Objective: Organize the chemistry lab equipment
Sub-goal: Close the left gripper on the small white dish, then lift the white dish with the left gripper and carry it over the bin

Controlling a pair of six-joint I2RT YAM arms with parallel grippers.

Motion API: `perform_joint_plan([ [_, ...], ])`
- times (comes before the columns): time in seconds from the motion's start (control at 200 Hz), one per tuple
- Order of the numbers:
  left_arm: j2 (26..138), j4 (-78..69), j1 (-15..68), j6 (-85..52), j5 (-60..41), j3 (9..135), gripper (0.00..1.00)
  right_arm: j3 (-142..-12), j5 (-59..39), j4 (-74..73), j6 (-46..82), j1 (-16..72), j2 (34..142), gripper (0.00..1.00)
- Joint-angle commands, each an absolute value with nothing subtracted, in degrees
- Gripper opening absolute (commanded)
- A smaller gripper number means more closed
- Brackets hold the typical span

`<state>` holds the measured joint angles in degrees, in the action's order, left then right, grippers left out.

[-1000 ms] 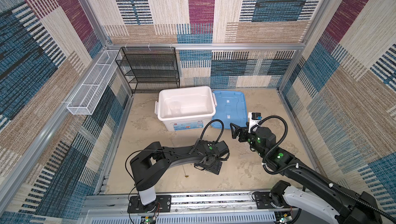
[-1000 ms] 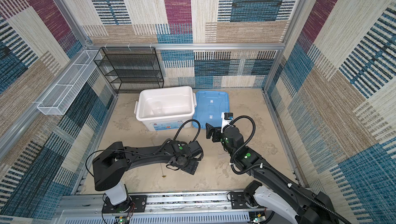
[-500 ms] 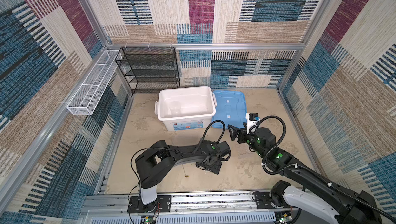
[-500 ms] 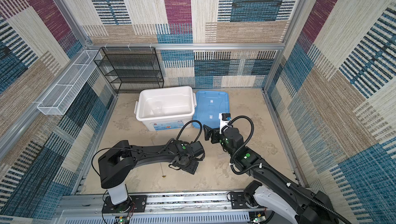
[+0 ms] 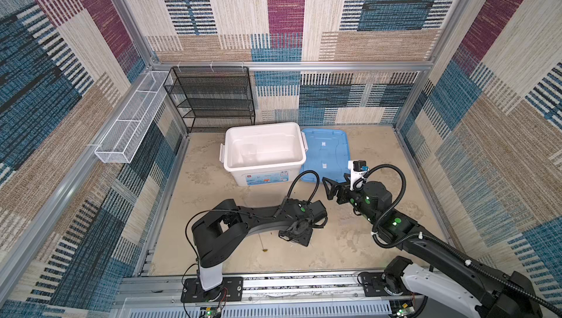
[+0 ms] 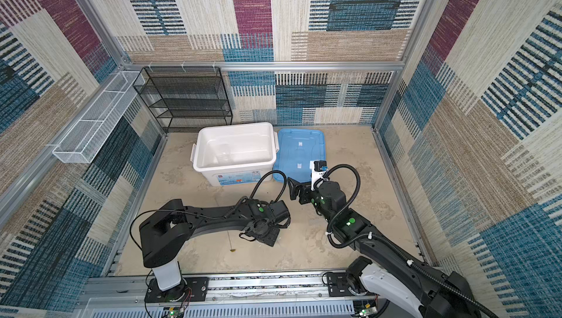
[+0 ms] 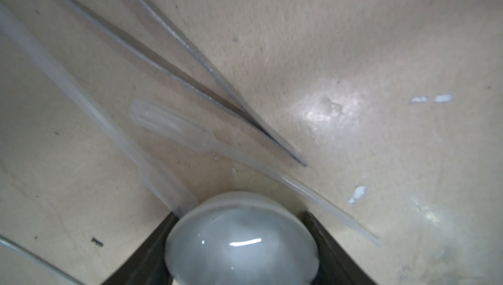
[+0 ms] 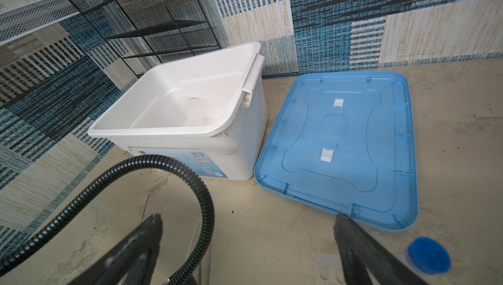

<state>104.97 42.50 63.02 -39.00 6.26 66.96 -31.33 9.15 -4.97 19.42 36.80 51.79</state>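
Left wrist view: dish bracketed, grip unconfirmed

My left gripper (image 7: 239,214) sits low over the tabletop (image 7: 353,52), one jaw each side of the small white dish (image 7: 242,245), narrow against its rim (pressing or not, I cannot tell). Straddling the widest part looks chosen to stop a round thing squirting out. Beyond it, metal tweezers (image 7: 196,79) and clear dropper (image 7: 174,128) lie untouched. My right gripper (image 8: 245,242) hangs wide and empty facing the white box (image 5: 243,173), beaker (image 5: 248,154) inside; that is likely the dish's destination.

Lid (image 5: 325,149) right of box (image 5: 240,175); shelf (image 5: 213,100) behind box; beaker (image 5: 249,154) inside box.
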Motion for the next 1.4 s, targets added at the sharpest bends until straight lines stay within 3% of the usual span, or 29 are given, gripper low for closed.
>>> perform_joint_plan([
  [0.0,104.18,43.94,62.93,-39.29,7.95,67.14,0.70,-31.44,8.03,-7.47,19.10,36.91,52.40,0.99],
  [0.506,99.47,44.47,61.64,-38.46,7.18,66.29,0.64,-31.98,6.06,-9.44,19.12,36.91,53.24,0.99],
  [0.761,88.18,48.72,53.20,-33.97,5.60,70.06,0.62,-32.95,1.01,-14.76,17.91,36.82,52.68,0.99],
  [1.002,83.29,53.13,44.00,-28.89,3.97,78.08,0.58,-41.76,-5.27,-11.96,13.73,36.74,59.14,0.99],
  [1.232,86.81,56.17,34.03,-24.51,4.38,90.91,0.57,-53.38,-14.40,-10.09,9.23,36.73,68.93,0.99],
  [1.397,92.72,56.35,26.49,-22.78,3.78,99.37,0.56,-62.50,-14.90,-7.22,7.79,36.65,77.55,1.00],
])
